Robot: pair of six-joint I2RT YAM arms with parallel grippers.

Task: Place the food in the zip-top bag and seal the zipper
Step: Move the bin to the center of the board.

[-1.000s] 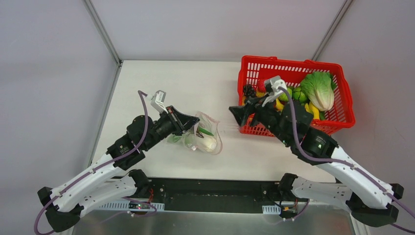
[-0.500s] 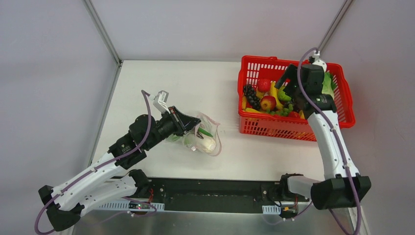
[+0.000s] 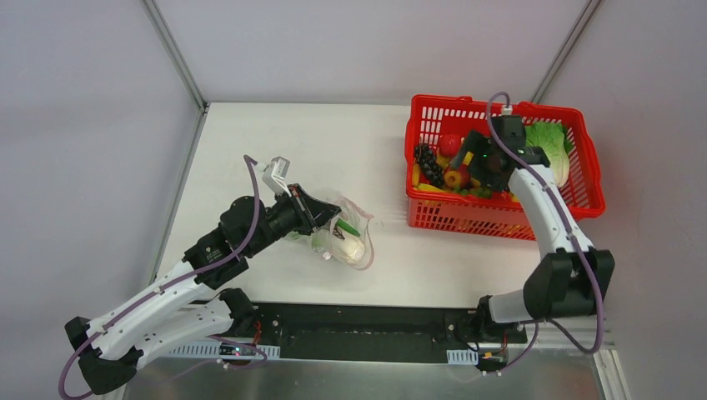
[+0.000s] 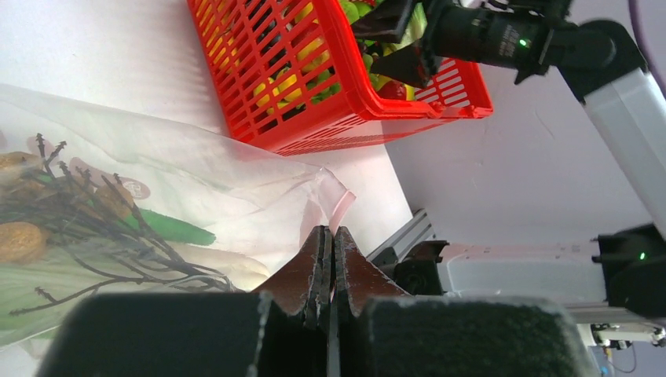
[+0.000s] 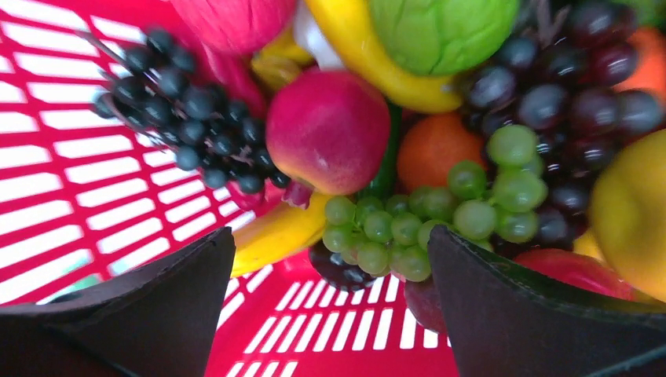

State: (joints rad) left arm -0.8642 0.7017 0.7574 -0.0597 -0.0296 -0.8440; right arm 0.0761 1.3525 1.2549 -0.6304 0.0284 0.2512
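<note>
The clear zip-top bag lies on the table left of centre with a green vegetable and a white oval piece inside; it also shows in the left wrist view. My left gripper is shut on the bag's mouth edge, where the pinkish zipper strip curls up. My right gripper is open inside the red basket, over green grapes, a red fruit and a yellow banana.
The red mesh basket holds several more toy foods: dark grapes, a leafy green cabbage, an orange and a green round fruit. The enclosure walls rise close around the white table.
My right arm swung from the basket's near side up over it and lowered its open gripper among the fruit. The left gripper stayed shut on the bag's edge, barely moving.
</note>
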